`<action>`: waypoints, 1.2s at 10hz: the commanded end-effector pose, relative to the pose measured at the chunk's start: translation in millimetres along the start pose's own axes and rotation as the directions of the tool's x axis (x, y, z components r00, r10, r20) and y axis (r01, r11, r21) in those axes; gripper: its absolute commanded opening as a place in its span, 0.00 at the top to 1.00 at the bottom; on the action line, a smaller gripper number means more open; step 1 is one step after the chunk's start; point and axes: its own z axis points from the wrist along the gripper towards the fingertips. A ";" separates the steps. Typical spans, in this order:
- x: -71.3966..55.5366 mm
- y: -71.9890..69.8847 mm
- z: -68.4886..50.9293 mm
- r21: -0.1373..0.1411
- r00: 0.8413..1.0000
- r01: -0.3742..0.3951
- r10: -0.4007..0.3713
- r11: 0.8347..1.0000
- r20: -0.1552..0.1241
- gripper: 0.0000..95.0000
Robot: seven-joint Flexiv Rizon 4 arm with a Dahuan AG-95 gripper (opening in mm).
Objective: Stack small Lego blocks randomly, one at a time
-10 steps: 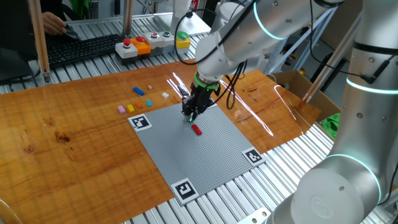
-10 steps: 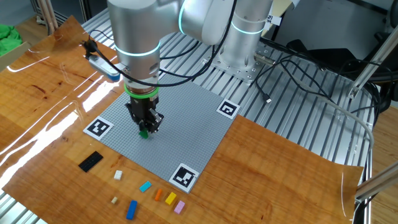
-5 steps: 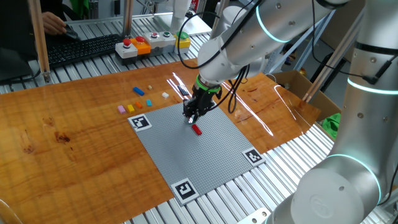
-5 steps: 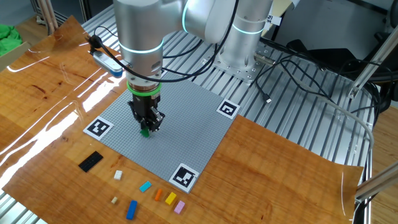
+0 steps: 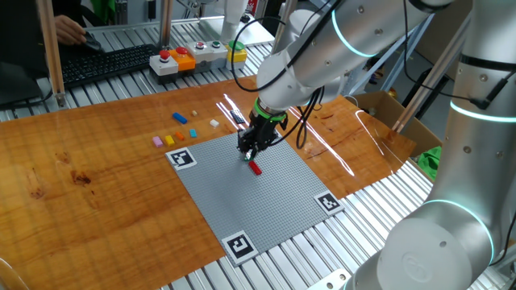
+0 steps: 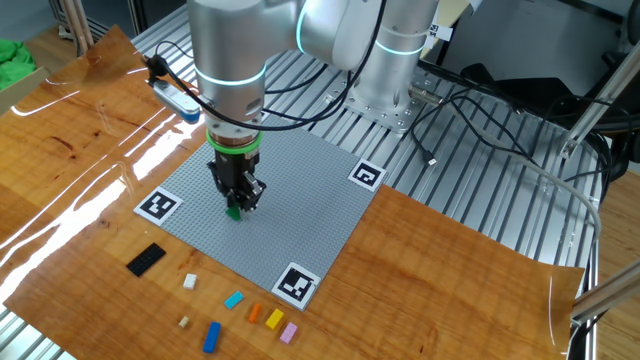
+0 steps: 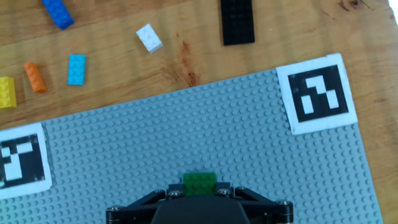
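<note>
My gripper [image 5: 249,153] is shut on a small green Lego block [image 7: 199,183] and holds it low over the grey baseplate [image 5: 266,201]. The green block also shows under the fingers in the other fixed view [image 6: 233,212]. A red block [image 5: 255,168] sits on the baseplate just in front of the gripper; the hand view does not show it. Loose blocks lie on the wood beside the plate: blue [image 7: 57,14], white [image 7: 149,38], light blue [image 7: 76,69], orange [image 7: 35,77], yellow [image 7: 6,92] and pink [image 6: 289,331].
A flat black plate [image 7: 237,22] lies on the wood near the baseplate corner. Black-and-white marker tags [image 7: 316,93] sit at the plate's corners. A keyboard [image 5: 105,63] and a button box [image 5: 176,60] stand at the table's back.
The gripper has shifted slightly across the baseplate with the green block still in it, ending closer to the red block.
</note>
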 end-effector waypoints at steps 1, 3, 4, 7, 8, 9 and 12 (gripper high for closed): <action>0.8 -1.3 0.8 0.000 1.000 0.005 -0.005 1.000 -0.002 1.00; 1.5 -1.8 1.1 0.002 1.000 0.006 -0.006 1.000 -0.002 0.80; 1.5 -1.8 1.2 0.002 1.000 0.005 -0.005 1.000 -0.001 0.80; 1.6 -1.8 1.2 0.003 1.000 0.001 -0.001 1.000 -0.002 0.80; 1.6 -1.8 1.3 0.003 1.000 -0.002 0.002 1.000 -0.002 0.80; 1.6 -1.9 1.3 0.003 1.000 -0.003 0.003 1.000 -0.002 0.80; 1.6 -1.9 1.3 0.007 1.000 0.008 -0.008 1.000 -0.001 0.60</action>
